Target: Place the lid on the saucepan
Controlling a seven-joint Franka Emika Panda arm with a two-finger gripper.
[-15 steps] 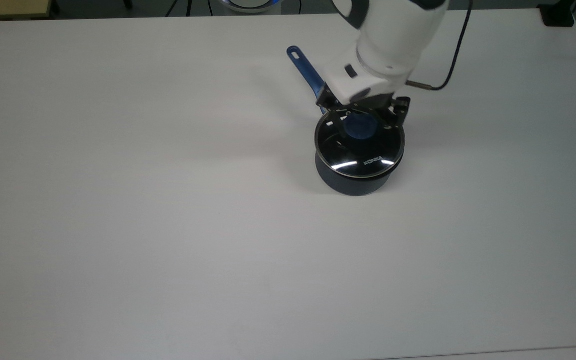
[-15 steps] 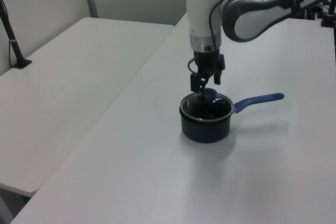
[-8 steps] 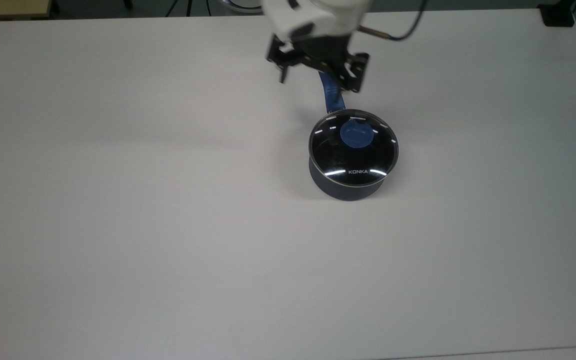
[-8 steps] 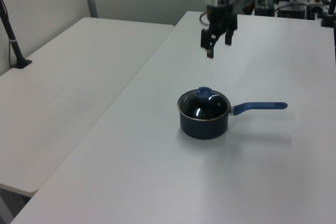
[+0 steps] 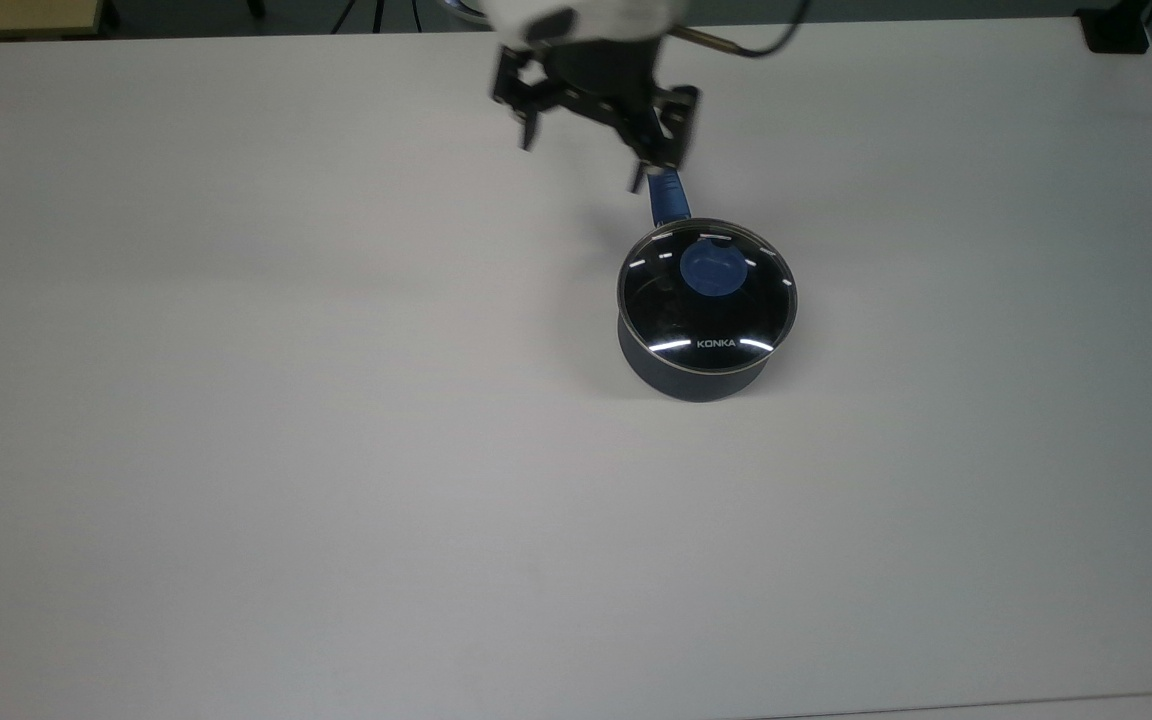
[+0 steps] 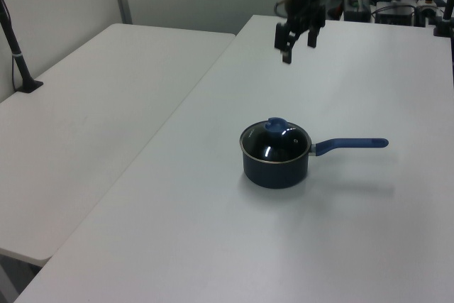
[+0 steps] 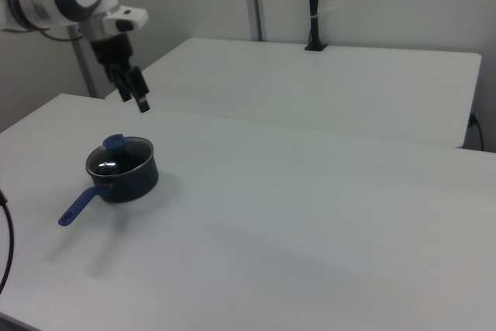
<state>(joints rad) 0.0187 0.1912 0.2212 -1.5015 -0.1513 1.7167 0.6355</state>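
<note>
Glass, clear and round, metal-rimmed, blue-knobbed: the lid sits level on the dark navy saucepan with long blue handle, mid white desk; gripper raised well apart, jaws apart, empty; task apparently complete.

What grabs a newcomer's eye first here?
The dark saucepan on the white table, right of centre in the top view, its glass lid seated on its rim and its blue handle pointing up the frame. Then the open, empty gripper raised above that handle.
</note>
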